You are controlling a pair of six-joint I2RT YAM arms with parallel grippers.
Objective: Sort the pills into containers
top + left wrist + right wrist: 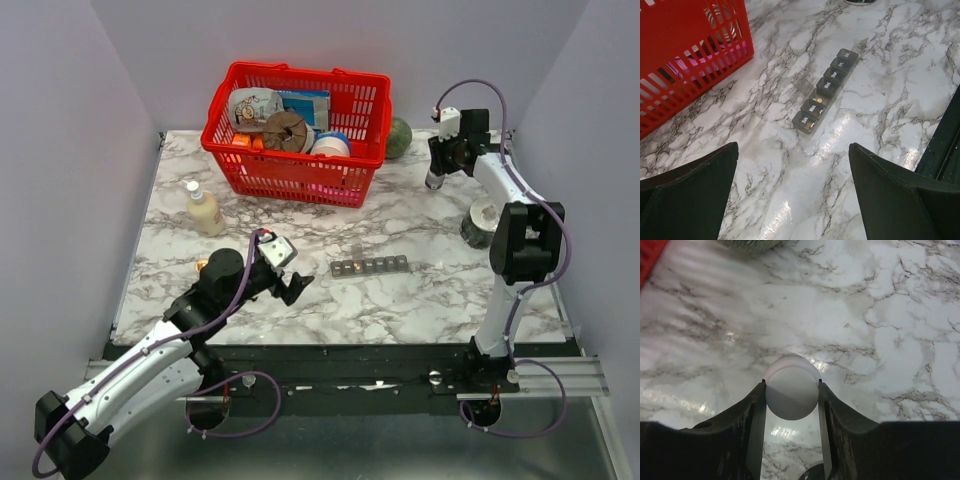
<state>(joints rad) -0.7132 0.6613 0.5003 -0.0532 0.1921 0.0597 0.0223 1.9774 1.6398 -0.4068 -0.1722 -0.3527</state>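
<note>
Left wrist view: your left gripper [792, 147] hung over the marble table [880, 75] with its jaws spread wide and nothing between them. The containers [825, 92] (a dark grey strip of day-labelled compartments) lay flat on the table ahead of those jaws. The strip was well apart from both fingers and roughly in line with the gap, running away to the right. One clear lid [802, 85] stood open at the third cell from the near end, and the other lids looked closed. A red basket [685, 55] stood ahead and to the left of the jaws, apart from the strip.

From the top external camera, the containers [369, 266] sat near the left gripper [292, 284], just past its tips. Your right gripper [436, 180] was well apart from them, pointing down at the table's far right.

On the right wrist camera, the right gripper [791, 382] had its jaws partly closed on a white round object [791, 395], with a finger pressed to each side. What that object was could not be told. A green rounded thing [747, 244] lay beyond the jaws, slightly to the left.
</note>
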